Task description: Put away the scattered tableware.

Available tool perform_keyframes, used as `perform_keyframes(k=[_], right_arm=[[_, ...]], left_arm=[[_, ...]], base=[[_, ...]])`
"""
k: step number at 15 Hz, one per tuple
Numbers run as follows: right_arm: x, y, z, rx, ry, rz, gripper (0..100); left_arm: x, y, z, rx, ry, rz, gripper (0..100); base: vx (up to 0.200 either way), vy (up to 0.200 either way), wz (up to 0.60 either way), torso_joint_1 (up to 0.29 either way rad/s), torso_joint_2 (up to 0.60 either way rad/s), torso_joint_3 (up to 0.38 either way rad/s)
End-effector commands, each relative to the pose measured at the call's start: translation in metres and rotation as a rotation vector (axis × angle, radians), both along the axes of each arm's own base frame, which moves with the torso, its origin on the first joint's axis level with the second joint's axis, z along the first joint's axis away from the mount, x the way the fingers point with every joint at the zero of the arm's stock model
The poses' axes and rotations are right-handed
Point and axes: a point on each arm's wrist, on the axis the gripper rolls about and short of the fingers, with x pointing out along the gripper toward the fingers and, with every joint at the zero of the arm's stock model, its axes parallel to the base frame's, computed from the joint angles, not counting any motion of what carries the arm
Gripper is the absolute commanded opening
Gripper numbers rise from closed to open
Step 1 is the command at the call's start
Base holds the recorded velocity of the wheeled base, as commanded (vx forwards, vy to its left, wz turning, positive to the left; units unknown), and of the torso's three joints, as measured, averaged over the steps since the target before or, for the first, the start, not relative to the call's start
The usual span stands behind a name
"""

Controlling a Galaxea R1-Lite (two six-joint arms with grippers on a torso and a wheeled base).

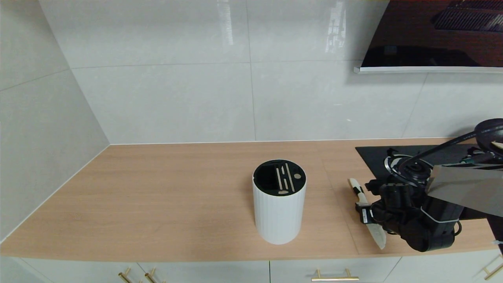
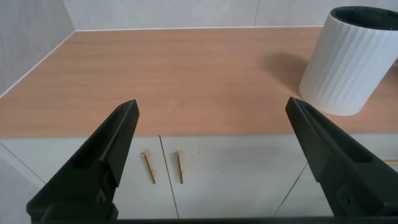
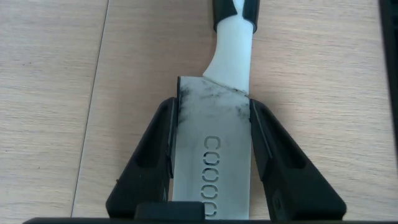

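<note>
Knife (image 3: pixel 214 106) lies flat on the wooden counter (image 1: pixel 177 196), lower right of the head view, handle toward the wall and tip toward the front edge, just beside the black hob (image 1: pixel 373 155). Right gripper (image 3: pixel 211 155) is down over the blade, one finger against each long edge near the handle end; the jaws appear closed on the blade across its width. Left gripper (image 2: pixel 211 109) is held level with jaws wide apart and nothing between them, in front of the counter and out of the head view, with the white ribbed holder (image 1: pixel 279 204) at upper right of its wrist view. The holder stands upright in the middle of the head view, well apart from the knife, with narrow slots (image 1: pixel 285 177) in its dark top. Risks, as judged: (1) the grip is on thin, smooth blade edges, so the knife could pivot or slip out on lifting, pulled down by the handle. (2) The tip lies near the counter's front edge, and a dropped knife might slide off. (3) The slots are narrow, so a tilted or rotated blade would likely catch on the rim and could tip the holder. (4) Whether the pads sit squarely on the edges cannot be told.
</note>
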Motion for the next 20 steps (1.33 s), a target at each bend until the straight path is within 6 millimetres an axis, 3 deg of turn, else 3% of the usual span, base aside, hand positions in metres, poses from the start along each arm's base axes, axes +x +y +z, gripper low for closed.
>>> perform_keyframes(k=[1,4,6,7,9,12,13,14,15,16,17,19,20], right_arm=[[-0.001,0.000,0.001,0.000,0.001,0.000,0],[-0.001,0.000,0.018,0.019,-0.039,-0.011,0],[-0.004,0.000,0.044,0.017,-0.096,-0.020,0],[-0.012,0.000,0.074,0.011,-0.157,-0.039,0],[-0.037,0.005,0.121,0.023,-0.248,-0.024,0],[-0.068,0.022,0.187,0.055,-0.376,0.041,0],[-0.082,0.030,0.219,0.071,-0.400,0.084,0],[-0.083,0.032,0.223,0.072,-0.401,0.090,0],[-0.102,0.053,0.268,0.098,-0.417,0.171,0],[-0.108,0.059,0.276,0.104,-0.416,0.198,0],[-0.125,0.078,0.294,0.122,-0.418,0.280,0],[-0.139,0.097,0.303,0.141,-0.434,0.352,0],[-0.159,0.112,0.310,0.162,-0.454,0.416,0]], left_arm=[[0.000,0.000,0.000,0.001,0.000,0.000,100],[0.000,0.000,0.000,0.004,0.000,0.000,100],[0.000,0.000,0.000,0.010,-0.002,0.000,100],[0.000,0.000,0.001,0.017,-0.008,0.000,100],[-0.012,0.000,0.035,-0.010,-0.113,-0.024,100],[-0.007,-0.004,0.092,-0.026,-0.039,-0.254,100],[0.008,-0.006,0.127,-0.038,-0.004,-0.341,100],[0.010,-0.007,0.131,-0.038,-0.004,-0.350,100],[0.038,-0.009,0.167,-0.092,0.055,-0.435,100],[0.049,-0.010,0.172,-0.130,0.093,-0.472,100],[0.086,-0.018,0.177,-0.273,0.219,-0.591,100],[0.122,-0.034,0.181,-0.422,0.241,-0.696,100],[0.153,-0.045,0.184,-0.520,0.187,-0.744,100]], base=[[0.000,0.000,0.00,0.000,0.00,0.000],[0.000,0.000,0.00,0.000,0.00,0.000],[0.000,0.000,0.00,0.000,0.00,0.000],[0.000,0.000,0.00,0.000,0.00,0.000],[0.000,0.000,0.00,0.000,0.00,0.000],[0.000,0.000,0.00,0.000,0.00,0.000],[0.000,0.000,0.00,0.000,0.00,0.000],[0.000,0.000,0.00,0.000,0.00,0.000],[0.000,0.000,0.00,0.000,0.00,0.000],[0.000,0.000,0.00,0.000,0.00,0.000],[0.000,0.000,0.00,0.000,0.00,0.000],[0.000,0.000,0.00,0.000,0.00,0.000],[0.000,0.000,0.00,0.000,0.00,0.000]])
